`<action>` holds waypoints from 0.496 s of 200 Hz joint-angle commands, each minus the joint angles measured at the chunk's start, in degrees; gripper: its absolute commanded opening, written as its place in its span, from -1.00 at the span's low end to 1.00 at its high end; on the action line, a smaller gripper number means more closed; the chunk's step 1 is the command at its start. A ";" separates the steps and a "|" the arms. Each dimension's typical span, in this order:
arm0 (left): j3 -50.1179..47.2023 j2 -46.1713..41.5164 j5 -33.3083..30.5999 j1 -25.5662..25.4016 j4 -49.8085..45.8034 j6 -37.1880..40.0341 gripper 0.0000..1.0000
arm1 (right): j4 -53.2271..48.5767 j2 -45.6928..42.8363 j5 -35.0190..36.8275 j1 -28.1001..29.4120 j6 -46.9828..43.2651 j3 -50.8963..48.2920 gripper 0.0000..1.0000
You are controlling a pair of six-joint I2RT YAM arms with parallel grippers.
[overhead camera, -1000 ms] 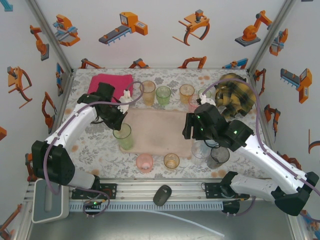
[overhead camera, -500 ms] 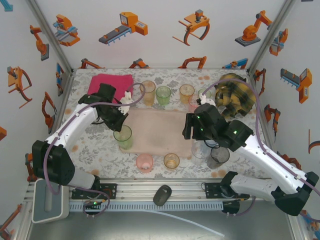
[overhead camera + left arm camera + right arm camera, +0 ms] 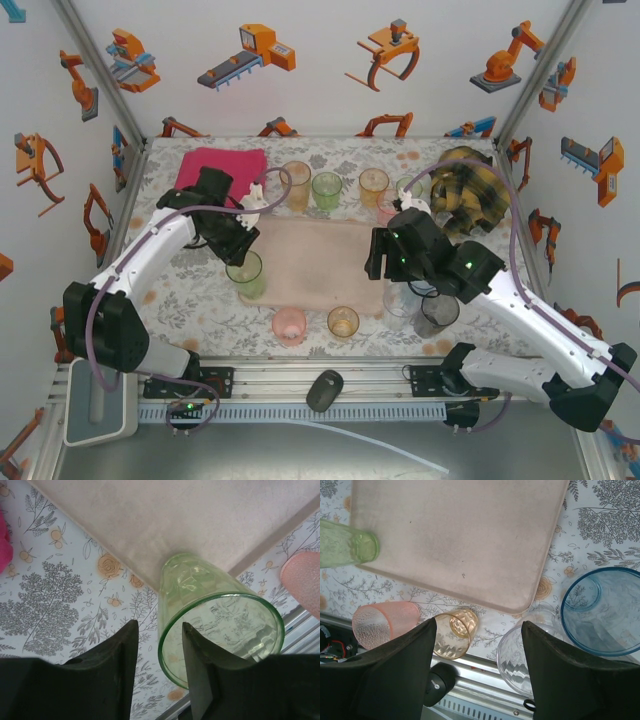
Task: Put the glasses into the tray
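Note:
A pale pink tray (image 3: 320,262) lies mid-table. A green glass (image 3: 246,276) stands upright at its near-left corner, with its base at the tray's edge (image 3: 200,515). My left gripper (image 3: 240,256) hangs over this glass (image 3: 215,605), open. One finger is inside the rim, the other (image 3: 127,645) outside and clear of the wall. My right gripper (image 3: 384,262) is open and holds nothing, above the tray's near-right corner (image 3: 455,540). Below it stand a pink glass (image 3: 385,625), an orange glass (image 3: 454,632), a clear glass (image 3: 530,652) and a blue glass (image 3: 602,610). More glasses (image 3: 326,190) line the far side.
A folded magenta cloth (image 3: 220,165) lies at the back left. A yellow and black plaid bundle (image 3: 468,195) sits at the back right. A black mouse-like object (image 3: 324,390) rests on the metal rail at the table's near edge.
My left gripper's jaws have opened off the green glass, which stays standing at the tray's corner. Neither arm has visibly shifted.

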 commanded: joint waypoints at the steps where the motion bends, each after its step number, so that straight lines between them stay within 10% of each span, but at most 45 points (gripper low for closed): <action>1: 2.67 -2.65 -1.13 -0.23 -2.13 0.95 -0.07 | 0.54 -0.84 1.27 0.42 0.75 -0.44 0.28; 99: 9.11 -9.94 -2.69 -0.01 -5.83 -1.13 0.29 | -4.61 0.30 2.35 0.42 -1.48 4.23 0.28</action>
